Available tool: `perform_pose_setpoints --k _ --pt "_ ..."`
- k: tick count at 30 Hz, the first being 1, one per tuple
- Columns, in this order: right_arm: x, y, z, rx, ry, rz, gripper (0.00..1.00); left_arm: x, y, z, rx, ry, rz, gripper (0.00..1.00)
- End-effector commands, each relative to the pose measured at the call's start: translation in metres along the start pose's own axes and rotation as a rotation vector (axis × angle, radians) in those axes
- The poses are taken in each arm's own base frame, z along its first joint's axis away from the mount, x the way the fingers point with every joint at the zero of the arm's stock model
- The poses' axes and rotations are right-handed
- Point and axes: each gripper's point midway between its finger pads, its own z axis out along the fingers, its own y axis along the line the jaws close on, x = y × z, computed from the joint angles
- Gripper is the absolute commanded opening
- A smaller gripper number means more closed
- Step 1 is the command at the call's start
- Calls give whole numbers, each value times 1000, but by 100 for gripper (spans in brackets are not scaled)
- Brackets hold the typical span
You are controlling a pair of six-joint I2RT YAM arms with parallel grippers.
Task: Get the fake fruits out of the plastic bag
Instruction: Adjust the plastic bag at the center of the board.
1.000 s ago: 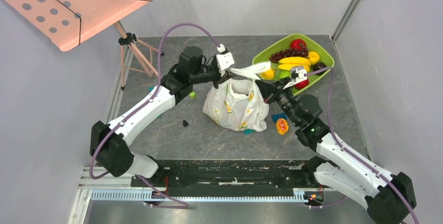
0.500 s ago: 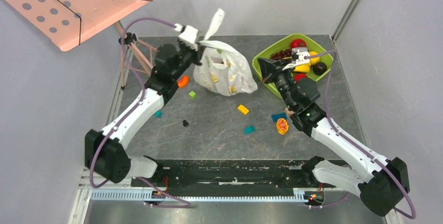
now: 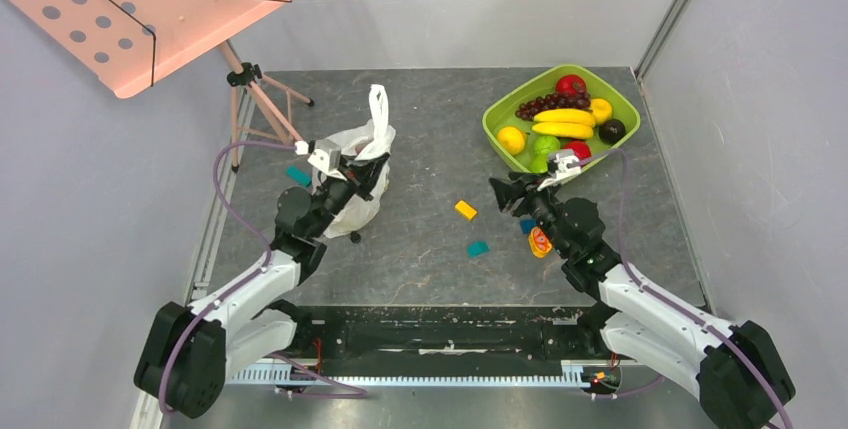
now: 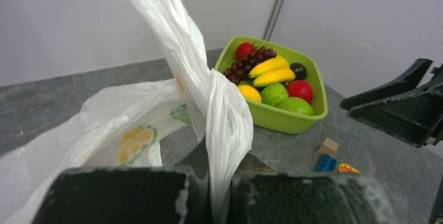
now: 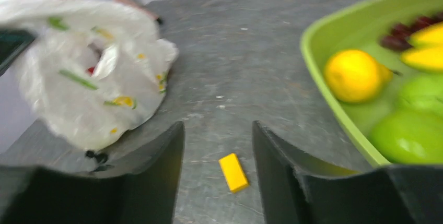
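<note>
Left gripper (image 4: 210, 192) is clamping the plastic bag (image 4: 130, 125) by one handle at 2 o'clock; right gripper (image 5: 218, 132) is hovering half-open, empty. Risk: the single-handle grip letting the mouth sag shut, trapping the fake fruits

The left tool (image 4: 219, 195) fills the lower edge, its two dark fingers (image 4: 120, 195) closed on a strip of the bag (image 4: 78, 145). From that pinch, one loop of thin white plastic rises up out of the picture, and the crinkled body, printed with a yellow-green motif, spreads to the left. Behind it on the grey desk (image 4: 292, 151) sits a green tray (image 4: 277, 120) holding grapes (image 4: 249, 63), bananas (image 4: 269, 71), red, green and yellow round fruits (image 4: 282, 93), and a dark one. A tan block (image 4: 329, 146), a blue block (image 4: 325, 163) and a small yellow-red piece (image 4: 347, 168) lie in front of the tray. The right tool (image 4: 346, 108) juts in from the right.
</note>
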Motion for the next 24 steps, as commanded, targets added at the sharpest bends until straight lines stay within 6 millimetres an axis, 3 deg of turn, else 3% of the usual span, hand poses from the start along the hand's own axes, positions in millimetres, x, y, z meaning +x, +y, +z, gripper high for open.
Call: perform_pose_setpoints --k 1,6,10,14,24 --pt "-45 86 3 -453 -96 -309 62 -66 -34 4 137 -176 38 2" --pt "-41 122 19 -704 -119 -625 71 -67 -43 4 178 -117 67 2" --pt "-46 146 29 -841 -205 -741 75 -63 -49 0 209 -11 138 2" --pt "-42 168 36 -991 -193 -753 80 -55 -46 -4 207 53 184 2" --pt "-49 180 43 -1031 -228 -723 83 -48 -50 -5 243 87 195 2"
